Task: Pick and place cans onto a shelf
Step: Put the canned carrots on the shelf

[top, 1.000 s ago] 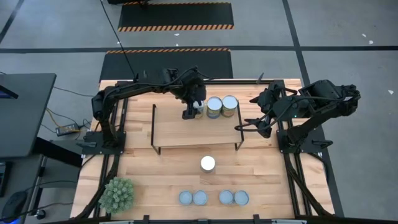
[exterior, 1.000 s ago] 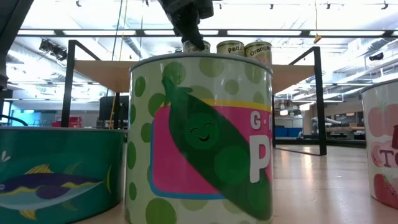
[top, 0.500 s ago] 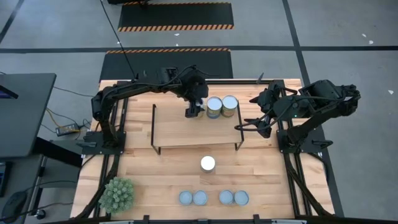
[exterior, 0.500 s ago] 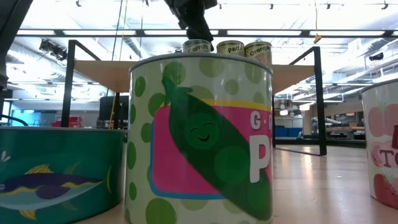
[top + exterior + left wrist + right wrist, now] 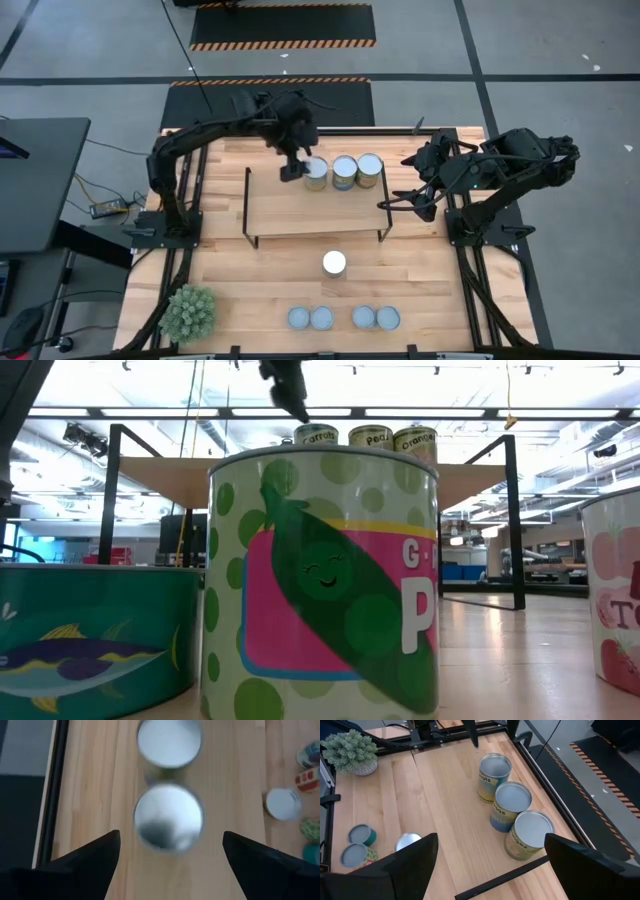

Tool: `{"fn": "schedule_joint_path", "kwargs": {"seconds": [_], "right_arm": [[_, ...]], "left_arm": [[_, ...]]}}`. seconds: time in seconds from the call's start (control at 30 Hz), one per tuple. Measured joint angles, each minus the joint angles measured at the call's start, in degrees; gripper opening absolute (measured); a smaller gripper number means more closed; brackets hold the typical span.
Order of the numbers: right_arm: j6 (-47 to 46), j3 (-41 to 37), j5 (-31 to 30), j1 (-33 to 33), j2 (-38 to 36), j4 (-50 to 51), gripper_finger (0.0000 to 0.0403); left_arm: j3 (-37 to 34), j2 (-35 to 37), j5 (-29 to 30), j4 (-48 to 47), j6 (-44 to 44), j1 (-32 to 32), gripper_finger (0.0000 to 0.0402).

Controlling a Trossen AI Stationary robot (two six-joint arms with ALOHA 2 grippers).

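Note:
Three cans stand in a row at the far side of the shelf board [image 5: 300, 210]: the left one [image 5: 316, 172], the middle one [image 5: 344, 172] and the right one [image 5: 369, 170]. They also show in the low view [image 5: 316, 435]. My left gripper [image 5: 292, 166] is open and hovers above the shelf, just left of the left can [image 5: 169, 817]; its fingers stand wide on either side without touching. A fourth tall can [image 5: 334, 263] stands on the table. Several smaller cans [image 5: 343, 318] stand near the front edge. My right gripper [image 5: 398, 200] is open, by the shelf's right end.
A spiky green plant ball [image 5: 188, 312] sits at the table's near left corner. The shelf's black rod legs [image 5: 248, 205] stand at each end. The shelf board's left part and near strip are bare. In the low view the pea-label can [image 5: 325, 580] fills the foreground.
My left gripper has let go of the left can, which now stands upright on the shelf beside the other two. The gripper has risen and drawn back toward the table's left edge. My right arm has kept still.

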State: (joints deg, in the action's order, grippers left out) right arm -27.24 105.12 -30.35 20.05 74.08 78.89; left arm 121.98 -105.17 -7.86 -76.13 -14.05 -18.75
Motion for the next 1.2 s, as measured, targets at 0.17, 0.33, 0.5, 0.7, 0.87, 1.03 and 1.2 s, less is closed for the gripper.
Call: {"fn": "schedule_joint_path", "kwargs": {"seconds": [0.17,0.33,0.5,0.7,0.87,1.03,1.2], "right_arm": [[0.5,0.0,0.0,0.0,0.0,0.0,0.0373],[0.8,0.0,0.0,0.0,0.0,0.0,0.0373],[0.7,0.0,0.0,0.0,0.0,-0.2,0.0373],[0.7,0.0,0.0,0.0,0.0,-0.5,0.0373],[0.7,0.0,0.0,0.0,0.0,-0.9,0.0373],[0.2,0.0,0.0,0.0,0.0,-0.8,0.0373],[0.1,0.0,0.0,0.0,0.0,-0.9,0.0373]], "left_arm": [[1.3,0.4,0.2,-7.4,-0.6,-1.5,0.0352],[-4.5,0.4,2.2,-6.3,-1.2,-2.1,0.0328],[-11.8,0.3,5.6,-0.8,0.4,-2.1,0.0308],[-15.1,0.3,7.3,3.5,1.4,-2.0,0.0293],[-15.2,0.3,7.7,7.8,1.8,-2.0,0.0290],[-15.2,0.3,7.7,9.1,2.7,-1.9,0.0290],[-15.2,0.3,6.8,9.9,3.4,-1.9,0.0290]]}}
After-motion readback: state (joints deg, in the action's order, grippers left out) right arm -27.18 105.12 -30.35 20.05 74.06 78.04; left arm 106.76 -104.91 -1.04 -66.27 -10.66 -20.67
